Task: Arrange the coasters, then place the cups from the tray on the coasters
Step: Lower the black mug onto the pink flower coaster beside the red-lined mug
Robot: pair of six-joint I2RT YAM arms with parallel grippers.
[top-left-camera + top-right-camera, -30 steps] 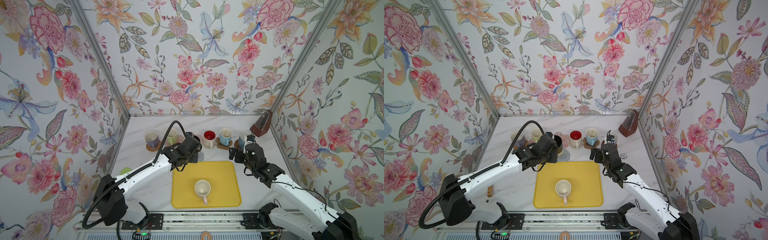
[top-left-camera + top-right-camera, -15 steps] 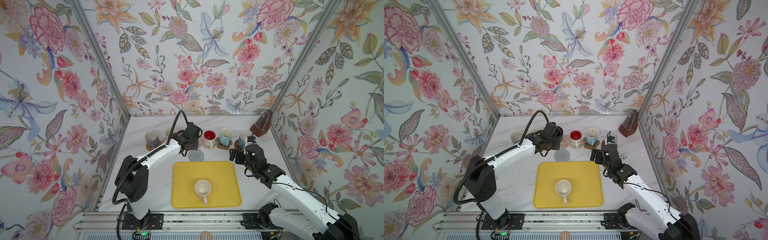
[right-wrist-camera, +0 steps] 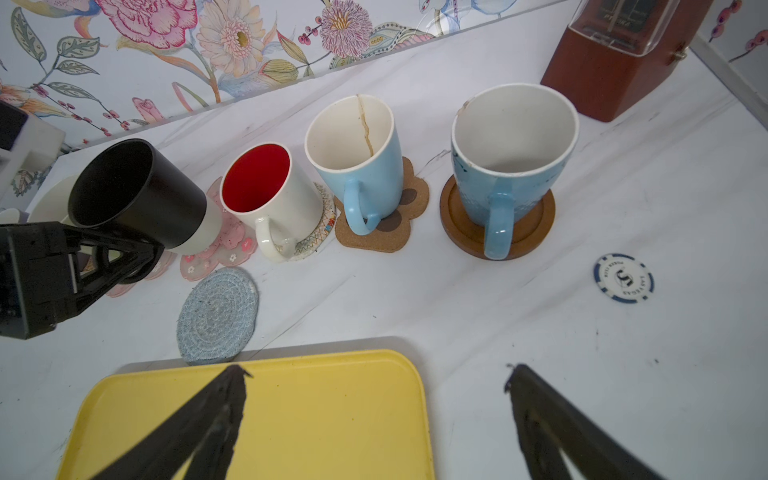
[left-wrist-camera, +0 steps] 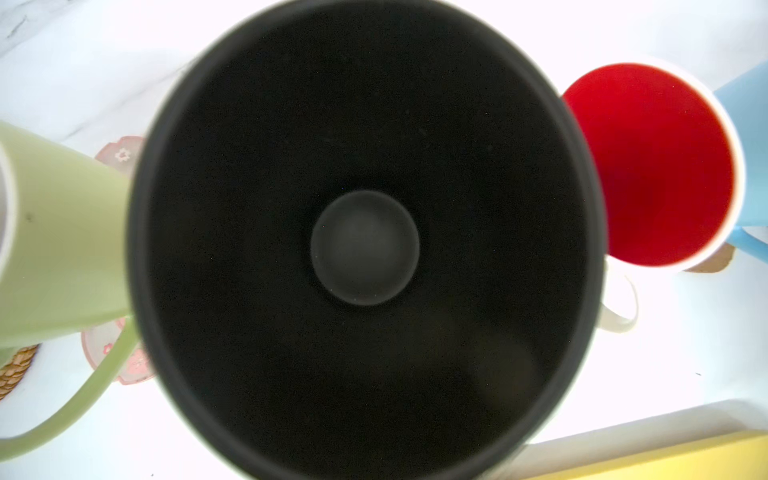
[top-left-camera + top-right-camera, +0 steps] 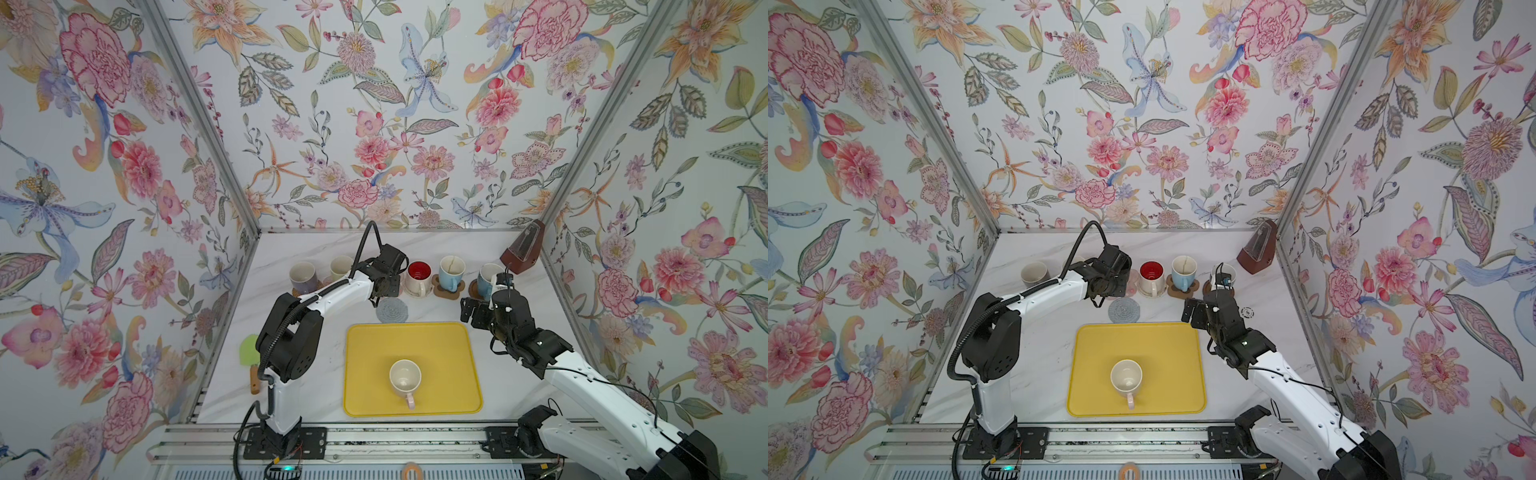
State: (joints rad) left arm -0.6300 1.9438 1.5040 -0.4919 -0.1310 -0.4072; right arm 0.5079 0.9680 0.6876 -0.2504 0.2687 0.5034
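At the left end of the back row stand the lavender mug (image 5: 302, 274) and the light green mug (image 5: 341, 266). Next to them our left gripper (image 5: 387, 286) is clenched on the black mug (image 3: 137, 191), which is over a pink flower coaster (image 3: 216, 249); we cannot tell whether its base touches.

Just in front, the grey speckled coaster (image 5: 392, 310) lies bare beside the far edge of the tray (image 5: 457, 374). On the tray the cream mug with pink handle (image 5: 405, 376) stands upright.

Further right in the row, the white mug with red inside (image 5: 419, 276) sits on the beige woven coaster (image 3: 320, 237). One light blue mug (image 5: 451, 272) sits on the paw-print coaster (image 3: 390, 237), and the other light blue mug (image 5: 487, 280) on the dark wooden coaster (image 3: 536, 232).

Our right gripper (image 3: 374, 372) hangs spread wide and empty over the tray's far right corner.
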